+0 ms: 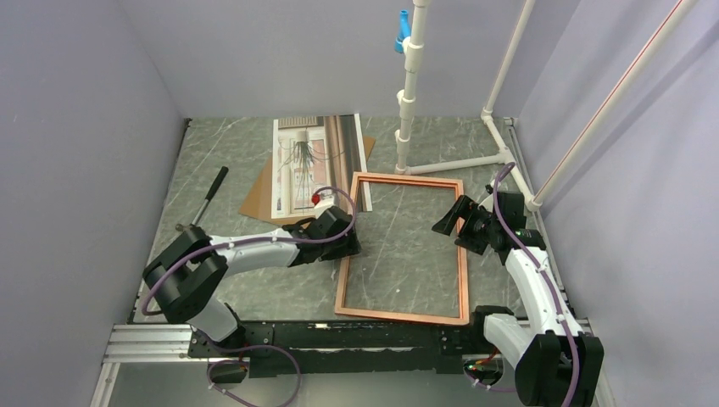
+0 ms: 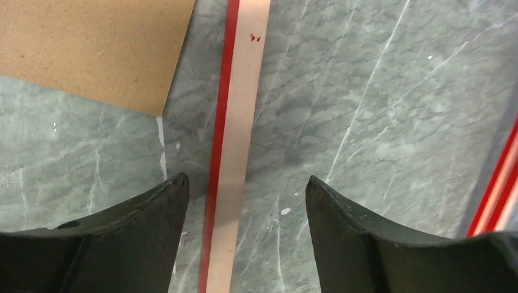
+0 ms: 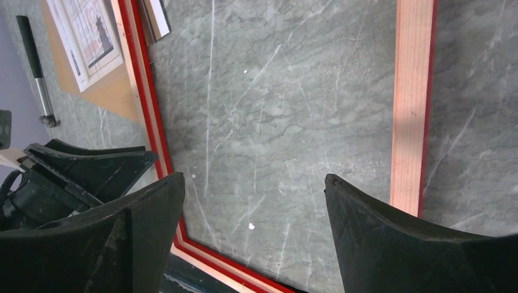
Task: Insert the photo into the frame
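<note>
Frame (image 1: 407, 180) flat on the table (image 1: 407, 254), copper back up, at picture centre. Photo (image 1: 309, 165) face up at upper centre on a brown board (image 1: 259, 199), by the frame's top-left corner. Left hand (image 2: 244, 183) wide open astride the left rail, gripping nothing. Right hand (image 3: 253, 180) open and empty near the right rail. Loading not yet begun. Next, likely: close the left hand on the left rail, shift the frame straight, let go.
</note>
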Controlling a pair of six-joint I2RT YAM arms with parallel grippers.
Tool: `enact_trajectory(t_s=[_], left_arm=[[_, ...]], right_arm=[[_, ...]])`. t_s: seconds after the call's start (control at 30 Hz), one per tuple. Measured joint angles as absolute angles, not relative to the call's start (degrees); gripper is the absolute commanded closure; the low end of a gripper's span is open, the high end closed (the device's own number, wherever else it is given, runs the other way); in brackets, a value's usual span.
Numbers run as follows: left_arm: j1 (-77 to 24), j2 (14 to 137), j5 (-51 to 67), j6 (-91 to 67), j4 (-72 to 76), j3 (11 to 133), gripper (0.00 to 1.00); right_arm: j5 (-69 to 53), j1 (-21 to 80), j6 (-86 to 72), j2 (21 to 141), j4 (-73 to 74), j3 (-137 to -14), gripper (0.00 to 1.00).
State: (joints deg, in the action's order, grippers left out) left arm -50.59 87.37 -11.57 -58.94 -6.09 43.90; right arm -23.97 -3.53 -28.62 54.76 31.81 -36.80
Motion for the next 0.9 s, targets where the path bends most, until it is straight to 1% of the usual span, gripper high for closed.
enact_trajectory(t_s=[0.07, 0.2, 0.27, 0.3, 0.33, 0.37, 0.7, 0.9], left_arm=[[-50.6, 89.2, -11.6, -56.5, -8.9, 46.4, 0.36], [-50.6, 92.9, -11.6, -53.2, -12.4, 49.4, 0.52], [-50.6, 93.9, -11.3, -52.2, -12.9, 50.5, 0.72], [-50.6, 94.5, -11.1, -51.8, -12.8, 50.7, 0.87], [-50.6, 94.8, -11.2, -51.7, -12.9, 50.7, 0.95], [-50.5, 94.8, -10.6, -51.6, -12.6, 50.8, 1.0], [-50.7, 92.1, -11.9, -55.1, -13.2, 48.2, 1.0], [-51.5, 94.5, -13.0, -55.1, -18.1, 52.1, 1.0]], right_arm=[[-23.9, -3.5, -28.6, 54.8, 31.9, -36.8, 0.13], [-23.6, -3.5, -28.4, 54.8, 32.2, -36.8, 0.13], [-23.2, -3.5, -28.4, 54.7, 32.6, -36.8, 0.13], [-23.0, -3.5, -28.4, 54.7, 32.7, -36.8, 0.13], [-23.0, -3.5, -28.4, 54.7, 32.8, -36.8, 0.13], [-22.9, -3.5, -28.3, 54.7, 33.0, -36.8, 0.13], [-22.8, -3.5, -28.0, 54.3, 33.4, -36.9, 0.12], [-22.8, -3.5, -28.0, 54.2, 33.4, -36.9, 0.12]])
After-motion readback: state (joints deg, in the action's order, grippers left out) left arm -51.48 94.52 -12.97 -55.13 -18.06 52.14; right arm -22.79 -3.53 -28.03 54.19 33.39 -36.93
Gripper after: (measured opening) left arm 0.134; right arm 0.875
